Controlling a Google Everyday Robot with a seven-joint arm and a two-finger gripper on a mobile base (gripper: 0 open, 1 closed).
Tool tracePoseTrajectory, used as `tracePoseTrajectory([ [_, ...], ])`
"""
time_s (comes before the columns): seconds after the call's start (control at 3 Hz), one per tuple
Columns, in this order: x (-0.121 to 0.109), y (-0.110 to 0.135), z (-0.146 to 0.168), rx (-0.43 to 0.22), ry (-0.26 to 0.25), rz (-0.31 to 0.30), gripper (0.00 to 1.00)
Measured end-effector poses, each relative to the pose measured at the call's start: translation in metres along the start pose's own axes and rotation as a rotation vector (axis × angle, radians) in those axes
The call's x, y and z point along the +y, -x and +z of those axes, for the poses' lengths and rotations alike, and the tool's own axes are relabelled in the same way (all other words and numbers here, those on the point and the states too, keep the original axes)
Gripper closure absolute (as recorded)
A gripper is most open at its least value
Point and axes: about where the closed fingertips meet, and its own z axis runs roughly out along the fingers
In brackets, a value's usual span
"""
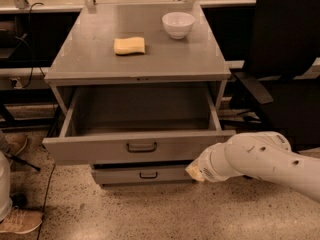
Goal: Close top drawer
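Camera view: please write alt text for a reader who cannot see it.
The wide grey top drawer of a grey cabinet stands pulled out, and the white robot arm's gripper sits low by the right end of its front. A yellow sponge and a white bowl rest on top.

The robot's white arm [265,161] reaches in from the lower right, and its hand [194,171] sits low, just under the right end of the top drawer [90,151] front and right beside it. The drawer stands pulled well out of the grey bench [165,64], stretching left from the hand, with its dark loop handle [141,147] up and to the hand's left. A narrower drawer front [115,175] lies directly left of the hand, level with it. Far above the hand, on the bench top, rest a yellow sponge [129,45] and a white bowl [178,24], apart from each other. A black chair [285,49] stands above and right of the hand
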Motion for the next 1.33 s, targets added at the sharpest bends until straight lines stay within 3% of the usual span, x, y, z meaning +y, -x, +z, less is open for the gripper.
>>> tracePoseTrajectory([
  [0.33, -0.025, 0.031, 0.013, -0.086, -0.045, -0.001, 1.0],
  [0.67, -0.069, 0.081, 0.031, -0.228, -0.113, -0.005, 1.0],
  [1.33, -0.076, 0.083, 0.034, -0.25, -0.134, 0.013, 1.0],
])
